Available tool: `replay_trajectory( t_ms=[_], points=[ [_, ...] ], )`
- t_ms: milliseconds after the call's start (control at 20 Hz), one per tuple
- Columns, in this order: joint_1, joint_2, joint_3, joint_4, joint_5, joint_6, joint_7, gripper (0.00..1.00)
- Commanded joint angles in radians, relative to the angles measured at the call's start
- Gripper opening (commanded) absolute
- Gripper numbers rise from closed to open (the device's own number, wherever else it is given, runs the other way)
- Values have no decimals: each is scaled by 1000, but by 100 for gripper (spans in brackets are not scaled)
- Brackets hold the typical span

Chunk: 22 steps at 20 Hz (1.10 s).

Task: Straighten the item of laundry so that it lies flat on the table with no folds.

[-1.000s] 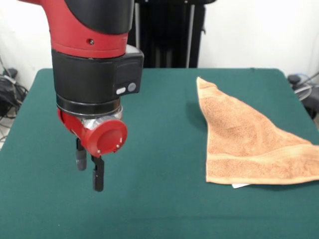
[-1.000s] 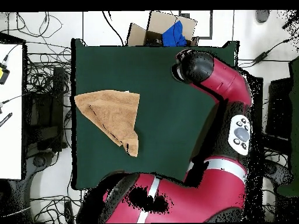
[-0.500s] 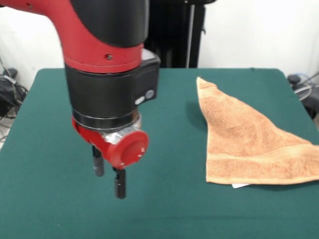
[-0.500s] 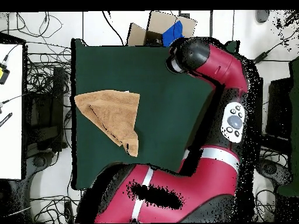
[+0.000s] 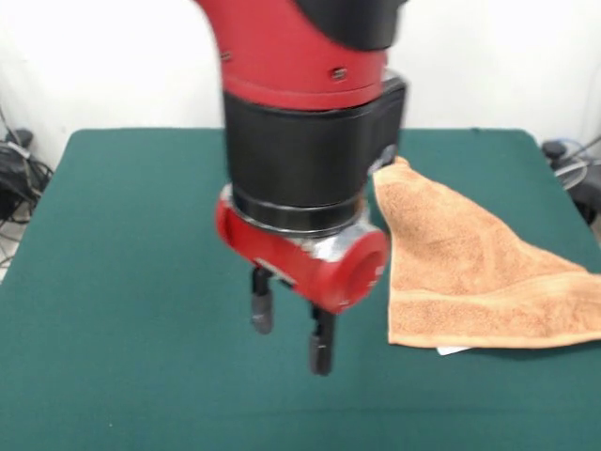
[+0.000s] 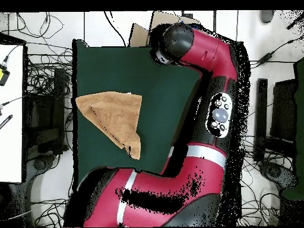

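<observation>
Here the hand (image 5: 289, 329) hangs from the red and black arm (image 5: 305, 113) over the green surface (image 5: 122, 282), its two dark fingers (image 5: 320, 344) pointing down with a clear gap between them and nothing held. The fingers stand apart, a moderate spread rather than a wide one. In the front view they sit near the middle of the picture, toward 6 o'clock, and the tips are well clear of the surface.

The towel (image 5: 460, 272) lies at about 3 o'clock from the hand in the front view, apart from the fingers, though the arm's black wrist housing overlaps its far corner in the picture. It is folded into a rough triangle (not spread flat): a narrow point toward the far side, a wide band along the near edge with a woven stripe, and its right end running off the picture's edge. A small white tag (image 5: 454, 350) peeks out under the near edge.

From overhead the towel (image 6: 113, 119) rests toward 9 o'clock on the surface (image 6: 160, 101), its left corner close to the surface's edge and its narrow tip pointing toward 6 o'clock. The arm (image 6: 205, 53) curves in from the right, its end near 12 o'clock, well apart from the towel. The hand itself is hidden beneath the arm there.
</observation>
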<state>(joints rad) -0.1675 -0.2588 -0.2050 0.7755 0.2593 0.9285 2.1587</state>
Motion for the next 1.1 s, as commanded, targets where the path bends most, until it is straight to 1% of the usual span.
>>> replay_trajectory(
  t_ms=[50,400,450,650,850,1100],
  points=[
    [53,1,22,55,-12,93,172,100],
    [64,-15,22,106,-12,83,159,100],
    [63,-20,30,138,-12,62,149,100],
    [62,-30,47,213,-10,4,133,100],
    [61,-30,52,256,-18,-43,125,100],
    [41,-20,74,286,-13,-56,100,100]
  ],
)
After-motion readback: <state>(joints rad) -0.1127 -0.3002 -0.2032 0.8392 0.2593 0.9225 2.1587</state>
